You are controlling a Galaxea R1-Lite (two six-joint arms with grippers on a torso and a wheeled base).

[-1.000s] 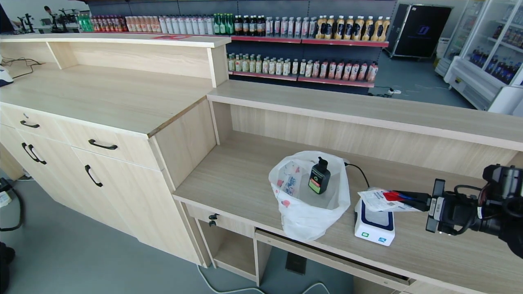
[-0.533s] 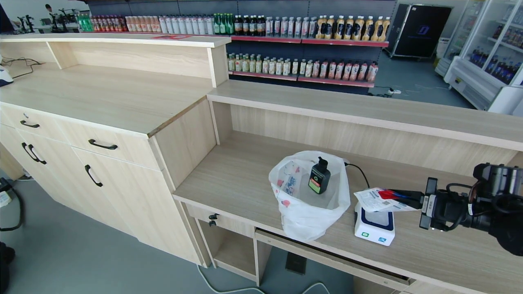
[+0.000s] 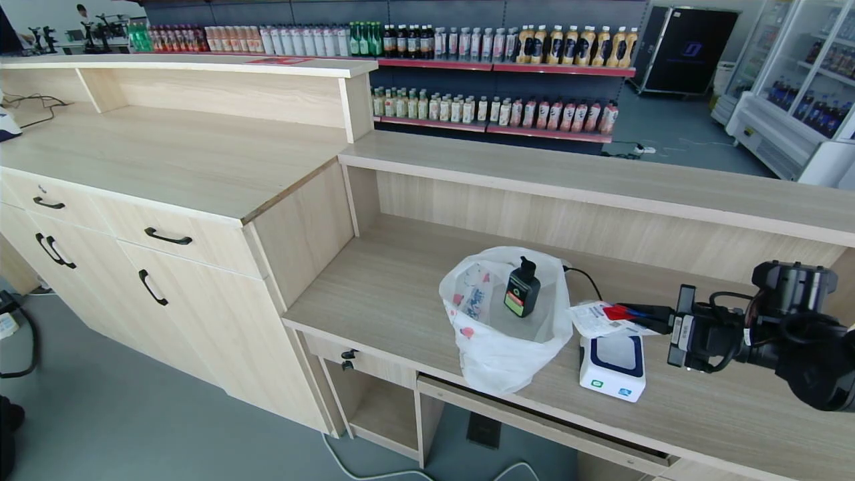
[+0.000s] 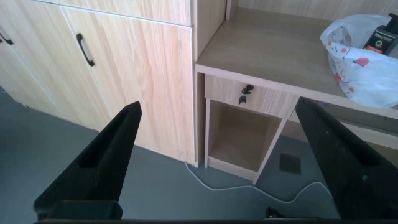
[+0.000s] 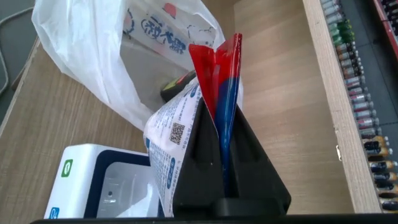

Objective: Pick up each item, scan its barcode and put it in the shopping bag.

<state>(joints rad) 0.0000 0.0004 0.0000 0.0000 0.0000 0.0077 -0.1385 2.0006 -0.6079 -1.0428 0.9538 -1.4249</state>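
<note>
The right arm extends in from the right side, forearm and wrist held level, pointing left. The right gripper (image 3: pixel 633 312) has its two black fingers (image 5: pixel 249 165) pinched together on a packet (image 3: pixel 593 319). The left gripper (image 4: pixel 219 107) has its fingers spread wide, holding nothing.

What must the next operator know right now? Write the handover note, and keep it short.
Right gripper: jaws shut on the packet, held over the far edge of the white scanner, beside the shopping bag.
Left gripper: jaws open, empty, raised in front of the counter.
Done: the black bottle stands in the bag.
Left: whether the packet has scanned cannot be told. Confirm the scan, then put it in the bag.
</note>
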